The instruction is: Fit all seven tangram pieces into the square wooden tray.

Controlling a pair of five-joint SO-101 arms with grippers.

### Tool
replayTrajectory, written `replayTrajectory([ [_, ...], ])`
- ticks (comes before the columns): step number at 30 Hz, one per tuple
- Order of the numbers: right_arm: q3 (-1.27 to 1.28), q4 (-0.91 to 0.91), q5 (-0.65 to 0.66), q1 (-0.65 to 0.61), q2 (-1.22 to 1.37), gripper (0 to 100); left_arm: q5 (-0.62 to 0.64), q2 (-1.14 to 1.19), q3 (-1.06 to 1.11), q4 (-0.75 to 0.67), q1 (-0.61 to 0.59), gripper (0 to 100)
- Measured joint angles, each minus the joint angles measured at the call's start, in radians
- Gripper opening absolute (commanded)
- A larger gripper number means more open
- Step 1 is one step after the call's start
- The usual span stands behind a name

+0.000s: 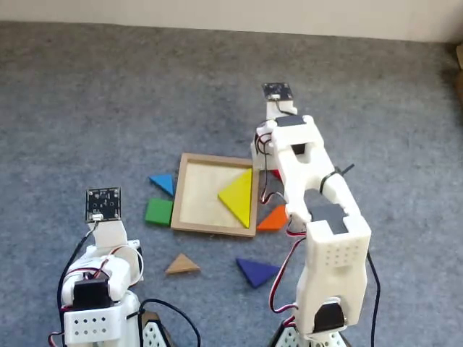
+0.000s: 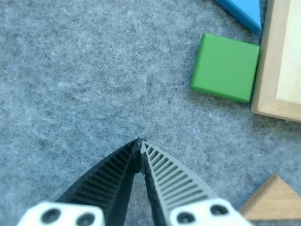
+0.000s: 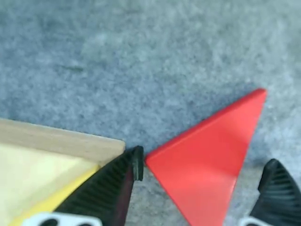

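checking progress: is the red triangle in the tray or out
Out. The red triangle lies on the carpet just outside the tray corner.

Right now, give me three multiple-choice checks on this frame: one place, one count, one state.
1. Where is the green square?
A) on the carpet beside the tray
B) inside the tray
C) held in the air

2. How many pieces lie in the tray?
A) none
B) one
C) three

3. How do the left jaws stand?
A) wide open
B) shut on a piece
C) shut, empty

Answers:
1 A, it lies flat on the carpet next to the tray's outer rim.
2 B, the yellow triangle alone lies inside.
3 C, the left wrist view shows them closed over bare carpet.
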Motion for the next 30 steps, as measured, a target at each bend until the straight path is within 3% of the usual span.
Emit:
replayTrajectory([
  [23, -0.002, -0.015, -0.081, -0.002, 0.005, 37.3, 0.000, 0.000, 0.000, 0.000, 0.000, 1],
  [30, -0.002, -0.015, -0.084, 0.000, 0.005, 25.3, 0.000, 0.000, 0.000, 0.000, 0.000, 1],
])
